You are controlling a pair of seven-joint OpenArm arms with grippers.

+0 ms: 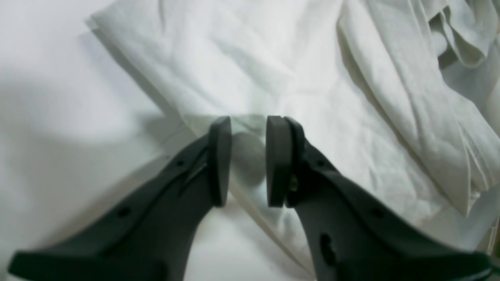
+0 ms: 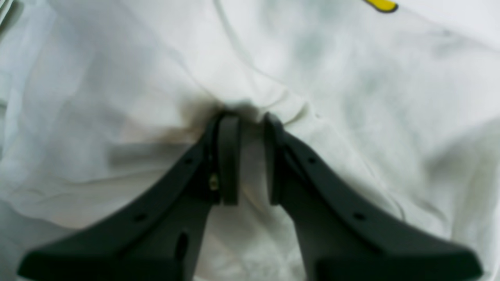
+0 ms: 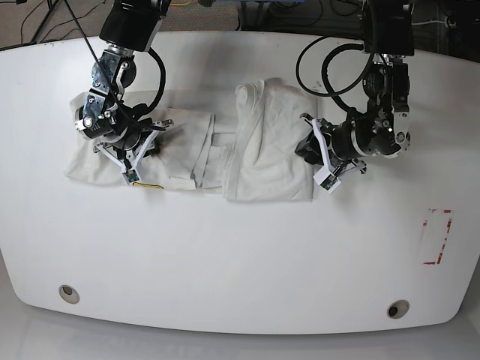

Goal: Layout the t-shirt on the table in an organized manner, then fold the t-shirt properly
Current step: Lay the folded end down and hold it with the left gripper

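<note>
**White t-shirt bunched across the far half of the surface, a hand at each end**

White cloth, the t-shirt [image 3: 225, 154], lies rumpled in a long band on the far half of the glossy surface [image 3: 240, 255], closer to the far edge than the near one. One end is folded into a thicker block beside the left hand [image 1: 247, 160]; the other end spreads flatter under the right hand [image 2: 250, 156].

In the left wrist view the left hand's pads stand a little apart astride the shirt's hem edge, and cloth shows in the gap, yet whether they pinch it I cannot tell. In the right wrist view the right hand's pads sit close together with a puckered ridge of fabric gathered between them, so it grips the t-shirt. A small yellow tag [image 3: 148, 184] shows at the shirt's near edge below the right hand. A red-outlined rectangle [image 3: 436, 237] marks the surface toward one side edge, and two metal grommets [image 3: 68, 293] sit near the near corners.
</note>
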